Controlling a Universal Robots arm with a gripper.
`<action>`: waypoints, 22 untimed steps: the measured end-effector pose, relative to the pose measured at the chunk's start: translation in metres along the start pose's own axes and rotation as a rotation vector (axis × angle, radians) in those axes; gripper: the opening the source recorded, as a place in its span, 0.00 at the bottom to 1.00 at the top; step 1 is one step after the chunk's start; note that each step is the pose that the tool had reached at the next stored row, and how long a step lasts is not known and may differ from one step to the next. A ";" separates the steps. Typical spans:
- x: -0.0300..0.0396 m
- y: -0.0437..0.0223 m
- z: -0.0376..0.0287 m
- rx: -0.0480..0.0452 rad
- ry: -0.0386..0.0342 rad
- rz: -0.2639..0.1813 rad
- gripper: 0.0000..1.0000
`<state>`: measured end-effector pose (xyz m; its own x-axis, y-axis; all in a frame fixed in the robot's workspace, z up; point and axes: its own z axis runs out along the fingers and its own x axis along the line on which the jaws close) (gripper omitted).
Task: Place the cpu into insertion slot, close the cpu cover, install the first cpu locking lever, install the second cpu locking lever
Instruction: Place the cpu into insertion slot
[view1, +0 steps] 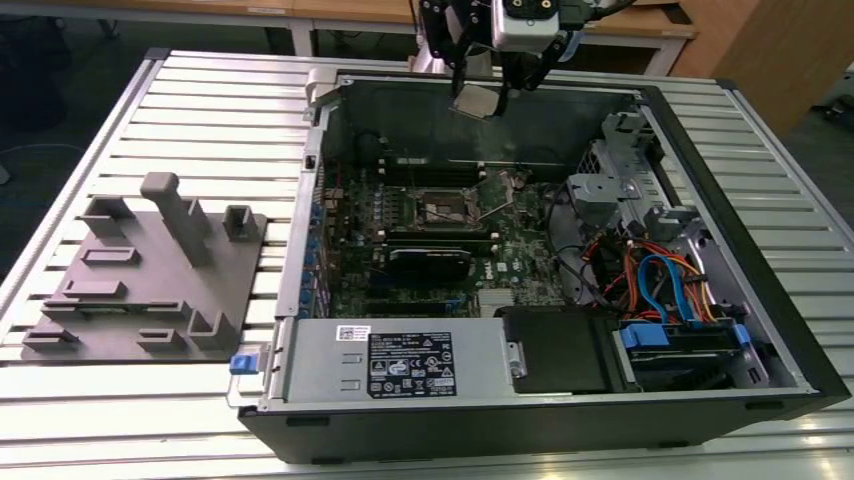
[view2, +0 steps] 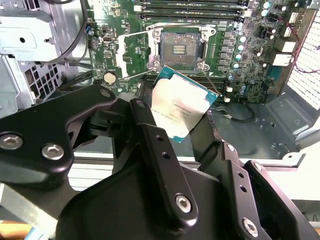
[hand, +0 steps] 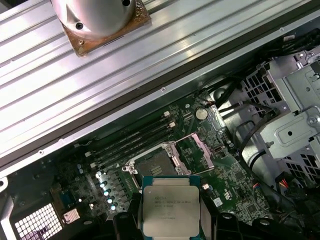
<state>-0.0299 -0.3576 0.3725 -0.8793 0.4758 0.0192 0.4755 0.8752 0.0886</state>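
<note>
I stood by the slatted table (view1: 107, 420) and watched the arm hang over the far wall of the open case (view1: 561, 425), at twelve o'clock in the exterior view. The gripper (view1: 487, 85) was clamped on the cpu (view1: 475, 103), its fingers closed only as far as the chip's two opposite edges. The chip hung tilted in the air, touching nothing else.

In the second wrist view the black fingers (view2: 150, 132) pinched the cpu (view2: 182, 105) from either side, its silver-grey top facing the camera inside a green border. In the first wrist view the cpu (hand: 171, 205) showed square-on, with the board lying well beyond it.

The slot (view1: 450, 207) sat bare near the middle of the green board (view1: 350, 250), well below the chip and toward six o'clock from it in the exterior view. Its dark centre was uncovered in both wrist views (view2: 179, 47) (hand: 155, 162). The cover (view2: 121, 55) was swung off the slot and lay open just beside it, green board showing through its window. In the exterior view that put it at three o'clock of the slot.

Inside the case, a grey power supply (view1: 387, 365) filled the near edge at six o'clock. A bundle of orange and blue cables (view1: 661, 275) lay toward four o'clock. A grey fixture plate (view1: 147, 270) stood on the table at nine o'clock, close beside the case.
</note>
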 end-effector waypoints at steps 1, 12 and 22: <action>0.0000 0.0000 0.0000 0.0000 0.0000 0.000 0.54; 0.0000 0.0000 0.0000 -0.0007 -0.0036 0.040 0.54; 0.0000 0.0000 0.0002 -0.0023 -0.0109 0.123 0.54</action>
<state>-0.0299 -0.3576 0.3723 -0.8142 0.5803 0.0192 0.5795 0.8101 0.0886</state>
